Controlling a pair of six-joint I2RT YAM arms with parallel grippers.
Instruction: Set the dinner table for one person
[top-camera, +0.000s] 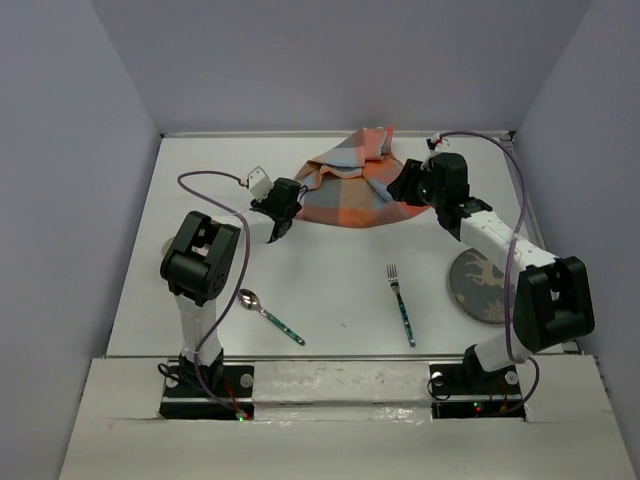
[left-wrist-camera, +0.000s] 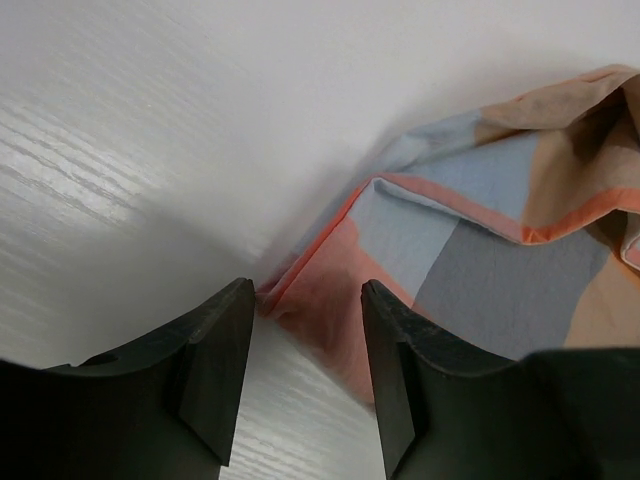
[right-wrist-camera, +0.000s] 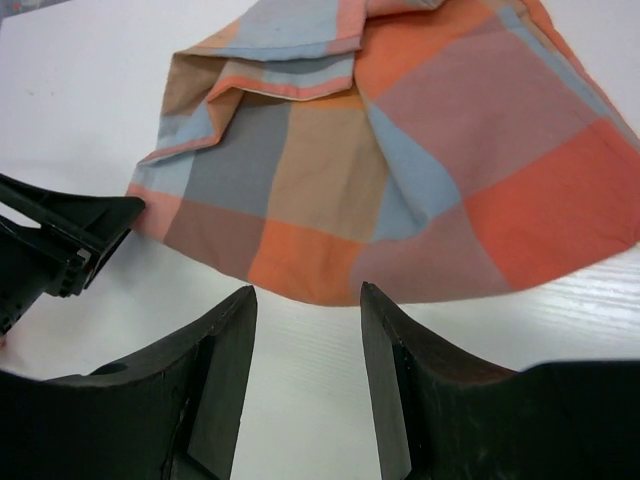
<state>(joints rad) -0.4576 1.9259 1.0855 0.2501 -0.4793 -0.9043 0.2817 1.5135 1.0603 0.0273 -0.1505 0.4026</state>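
The white dinner table (top-camera: 330, 280) bears an orange, grey and blue checked cloth (top-camera: 352, 180) lying crumpled at the back middle. My left gripper (top-camera: 297, 193) is open at the cloth's left corner (left-wrist-camera: 300, 290), which lies between its fingers on the table. My right gripper (top-camera: 398, 186) is open high above the cloth's right part (right-wrist-camera: 330, 285), with nothing in it. A fork (top-camera: 401, 303) with a teal handle lies front middle. A spoon (top-camera: 268, 314) with a teal handle lies front left. A dark patterned plate (top-camera: 482, 283) sits at the right, partly under my right arm.
Grey walls close in the table on the left, back and right. My left gripper's fingers (right-wrist-camera: 70, 235) show at the left of the right wrist view, against the cloth's corner.
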